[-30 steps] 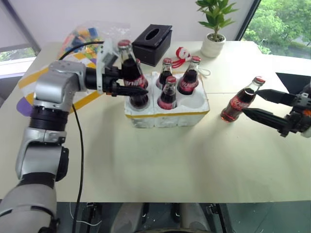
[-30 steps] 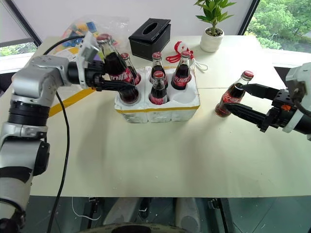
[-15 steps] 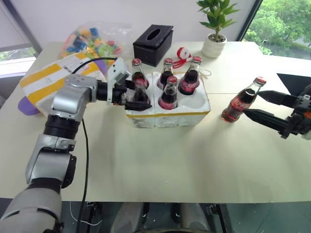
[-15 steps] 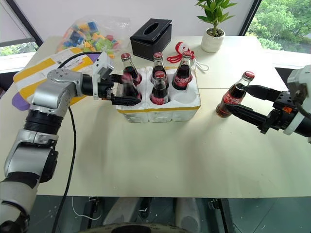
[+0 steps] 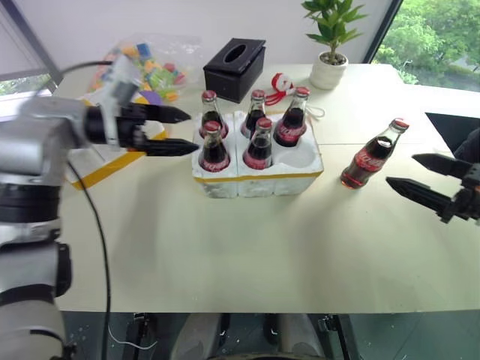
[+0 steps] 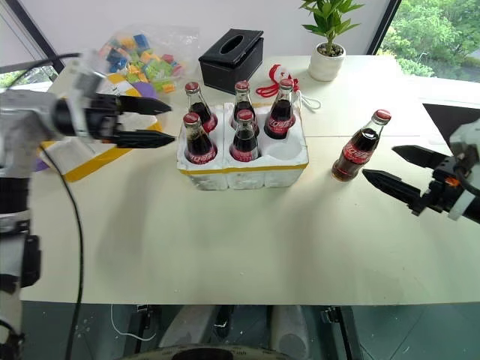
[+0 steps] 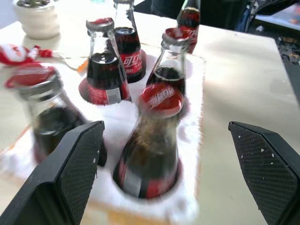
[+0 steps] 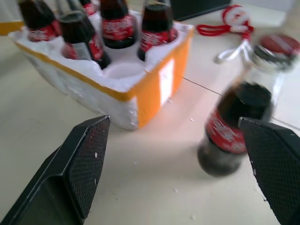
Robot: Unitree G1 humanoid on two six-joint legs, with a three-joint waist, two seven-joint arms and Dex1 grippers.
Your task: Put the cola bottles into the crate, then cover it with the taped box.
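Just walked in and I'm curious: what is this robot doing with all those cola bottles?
It is packing cola bottles into a white foam crate. Five bottles stand in its wells; one well near the right end is empty. The left gripper is open beside the crate, holding nothing. The sixth bottle stands on the table to the right, with the right gripper open just beside it, not gripping. The yellow-taped box sits at the left, not yet used.
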